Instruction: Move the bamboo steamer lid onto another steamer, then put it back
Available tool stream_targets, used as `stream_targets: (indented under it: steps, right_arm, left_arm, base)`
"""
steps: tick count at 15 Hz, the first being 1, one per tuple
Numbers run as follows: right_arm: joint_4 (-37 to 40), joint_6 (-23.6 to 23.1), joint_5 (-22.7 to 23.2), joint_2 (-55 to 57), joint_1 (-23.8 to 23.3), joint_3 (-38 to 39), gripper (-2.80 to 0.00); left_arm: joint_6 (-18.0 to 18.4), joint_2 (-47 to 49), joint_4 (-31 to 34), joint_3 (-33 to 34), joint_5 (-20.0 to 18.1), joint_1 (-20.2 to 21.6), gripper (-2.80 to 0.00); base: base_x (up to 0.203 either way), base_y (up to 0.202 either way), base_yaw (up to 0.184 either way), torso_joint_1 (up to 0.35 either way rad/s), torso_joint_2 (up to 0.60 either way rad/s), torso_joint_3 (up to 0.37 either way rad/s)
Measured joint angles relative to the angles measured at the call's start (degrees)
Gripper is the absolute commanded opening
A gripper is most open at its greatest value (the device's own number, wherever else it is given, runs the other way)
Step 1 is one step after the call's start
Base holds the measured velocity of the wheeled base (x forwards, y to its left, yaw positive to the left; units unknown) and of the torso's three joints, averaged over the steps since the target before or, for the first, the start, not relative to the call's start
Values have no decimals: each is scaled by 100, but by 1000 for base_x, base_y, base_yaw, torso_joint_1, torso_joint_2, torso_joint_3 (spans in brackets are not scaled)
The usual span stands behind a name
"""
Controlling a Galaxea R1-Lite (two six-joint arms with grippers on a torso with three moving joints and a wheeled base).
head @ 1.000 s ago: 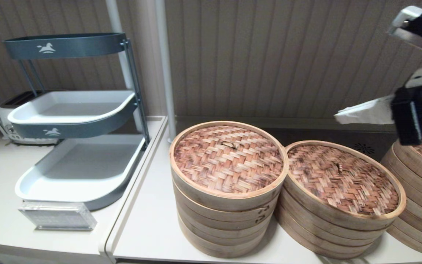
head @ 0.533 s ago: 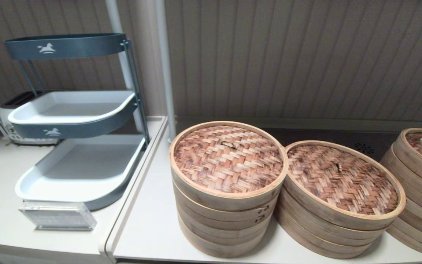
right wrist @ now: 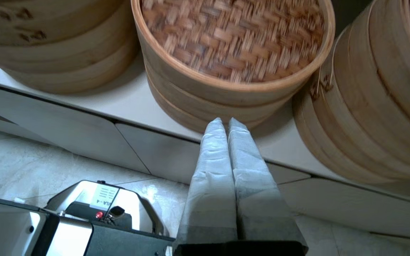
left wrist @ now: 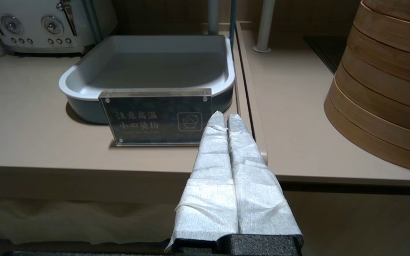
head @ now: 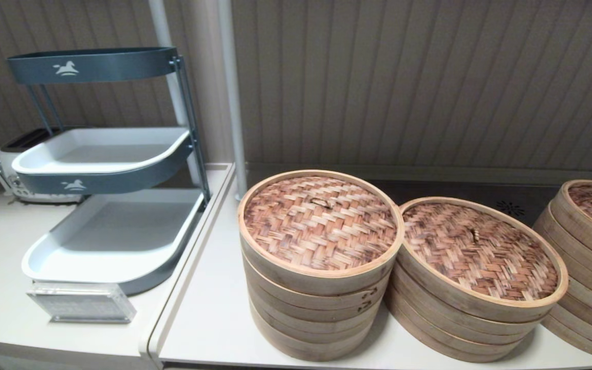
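Note:
The bamboo steamer lid [head: 319, 221], pinkish-tan weave with a small centre loop, sits on the taller stack with dark lacing marks [head: 365, 300]. Another steamer [head: 460, 321], wide and shallow, stands at that stack's right side with its darker brown lid [head: 481, 252] on top; the right wrist view shows it too [right wrist: 233, 35]. Neither gripper shows in the head view. My right gripper [right wrist: 225, 121] is shut and empty, low in front of the counter edge below this steamer. My left gripper [left wrist: 225, 115] is shut and empty by the counter's front edge, left of the taller stack [left wrist: 386, 89].
A third steamer stack [head: 591, 241] stands at the far right. A tiered grey tray rack [head: 111, 226] fills the left counter, with a clear sign [left wrist: 155, 117] in front and a toaster [head: 11, 172] behind. A white post [head: 232, 97] rises behind the stacks.
My right arm has dropped away from the upper right of the head view; half a second ago only a fingertip showed over the far-right stack, and now it is gone. The lids have not moved.

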Motion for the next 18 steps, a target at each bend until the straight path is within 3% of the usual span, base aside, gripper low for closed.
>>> stream_targets:
  steps: [5, 10, 13, 18]
  right_arm:
    - [-569, 178, 0, -851, -97, 1466, -280]
    - [-1836, 339, -38, -2003, -170, 3081, -280]
    - [-2601, 687, -197, -2766, -146, 4075, -280]
    - [-3344, 855, -623, -3827, -54, 4808, -280]
  left_arm:
    - [-4, 0, 1, 0, 0, 0, -280]
    - [-6, 0, 0, 0, 2, 0, -280]
    - [-6, 0, 0, 0, 0, 0, -280]
    - [-4, 0, 1, 0, 2, 0, -280]
  base:
    - [0, 0, 0, 0, 0, 0]
    - [0, 0, 0, 0, 0, 0]
    - [0, 0, 0, 0, 0, 0]
    - [0, 0, 0, 0, 0, 0]
